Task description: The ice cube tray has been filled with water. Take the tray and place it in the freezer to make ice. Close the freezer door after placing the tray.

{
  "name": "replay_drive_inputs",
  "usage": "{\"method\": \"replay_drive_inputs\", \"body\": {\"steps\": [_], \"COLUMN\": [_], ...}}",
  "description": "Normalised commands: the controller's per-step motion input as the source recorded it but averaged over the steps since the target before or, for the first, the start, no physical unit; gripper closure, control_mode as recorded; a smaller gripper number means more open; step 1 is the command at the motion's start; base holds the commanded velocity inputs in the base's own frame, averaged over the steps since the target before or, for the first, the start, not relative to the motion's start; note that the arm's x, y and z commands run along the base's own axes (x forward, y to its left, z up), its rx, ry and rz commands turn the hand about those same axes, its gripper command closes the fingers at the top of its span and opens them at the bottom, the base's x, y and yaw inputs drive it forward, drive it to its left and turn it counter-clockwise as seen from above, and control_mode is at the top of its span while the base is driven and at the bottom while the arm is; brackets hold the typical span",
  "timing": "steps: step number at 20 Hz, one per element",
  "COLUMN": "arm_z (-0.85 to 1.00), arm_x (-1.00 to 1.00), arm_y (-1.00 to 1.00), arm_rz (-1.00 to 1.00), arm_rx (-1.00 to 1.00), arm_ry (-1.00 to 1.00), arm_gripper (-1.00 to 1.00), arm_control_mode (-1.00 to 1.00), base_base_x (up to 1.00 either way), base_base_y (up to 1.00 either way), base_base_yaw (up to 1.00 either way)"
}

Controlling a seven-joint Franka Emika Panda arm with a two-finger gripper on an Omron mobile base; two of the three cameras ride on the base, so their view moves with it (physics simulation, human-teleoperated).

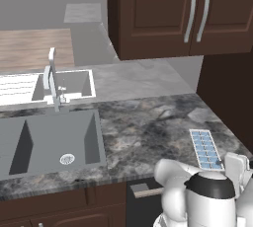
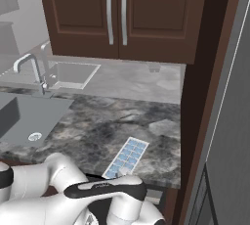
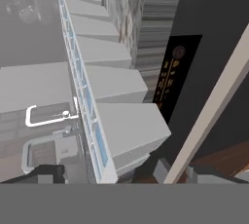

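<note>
The ice cube tray (image 1: 205, 148) lies flat on the dark marble counter (image 1: 143, 127) near its right front corner, its pale blue water cells (image 2: 128, 156) showing. My arm rises just in front of the tray's near end. In the hand view the tray (image 3: 109, 86) runs away edge-on and very close, and my gripper (image 3: 121, 175) stands open with one fingertip on each side of the tray's near end, not closed on it. The dark grey freezer door (image 2: 229, 136) stands at the far right, and the freezer itself is hidden behind it.
A grey double sink (image 1: 54, 142) with a tall faucet (image 1: 52, 75) takes up the counter's left. Dark brown wall cabinets (image 2: 117, 13) hang above the counter's back. A dark wood side panel (image 2: 195, 121) stands between the counter and the fridge.
</note>
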Motion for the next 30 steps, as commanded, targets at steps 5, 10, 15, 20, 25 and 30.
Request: {"method": "replay_drive_inputs", "body": {"steps": [5, 10, 15, 20, 25, 30], "arm_z": [0.0, 0.0, -0.01, 0.0, 0.0, 0.0], "arm_x": [0.14, 0.14, 0.13, 0.04, 0.0, 0.0], "arm_y": [0.0, -0.02, 0.0, 0.0, 0.0, 0.0], "arm_rz": [-0.06, -0.07, -0.06, -0.05, -0.05, -0.05], "arm_rx": [0.0, 0.0, 0.0, 0.0, 0.0, 0.0], "arm_ry": [-0.01, -0.01, -0.03, -0.06, -0.08, -0.05], "arm_gripper": [-1.0, -1.0, -1.0, -1.0, -1.0, 1.0], "arm_control_mode": [-1.0, -1.0, -1.0, -1.0, -1.0, -1.0], "base_base_x": [0.0, 0.0, 0.0, 0.0, 0.0, 0.0], "base_base_y": [0.0, 0.0, 0.0, 0.0, 0.0, 0.0], "base_base_yaw": [0.0, 0.0, 0.0, 0.0, 0.0, 0.0]}}
